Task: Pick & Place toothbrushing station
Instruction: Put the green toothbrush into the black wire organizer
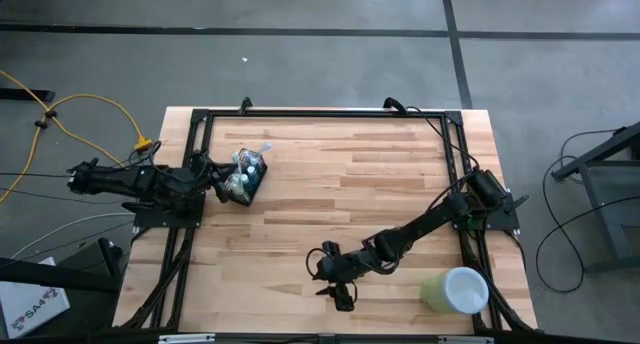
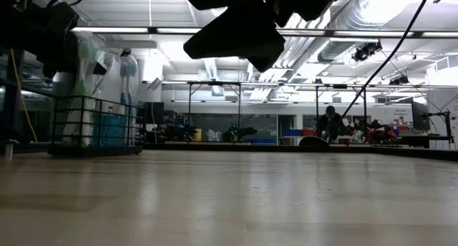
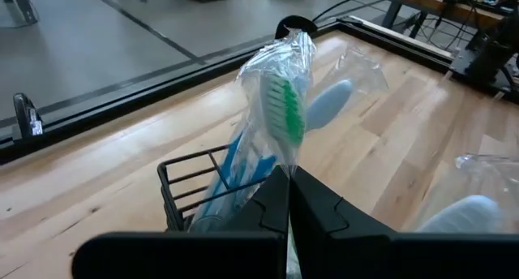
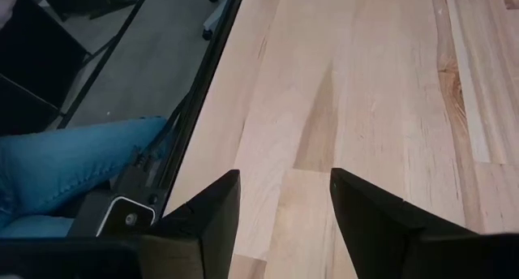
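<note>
Left gripper (image 3: 289,199): fingers are being pressed together on a plastic-wrapped green-bristled toothbrush (image 3: 285,109), apparently so it can be handled by its wrapper.
Small black wire-mesh holder cup (image 1: 248,176): is being kept at the wooden table's (image 1: 380,184) left side, toothbrushes inside, directly at that gripper.
Right gripper (image 4: 284,206): is being held spread and empty above bare boards near the front edge, likely waiting.
Pale green cup (image 1: 455,289): is lying well to the right of it.

Black wire-mesh toothbrushing station (image 1: 249,174); glossy clear plastic wrap (image 3: 280,64); pale wooden table (image 1: 350,204)
</note>
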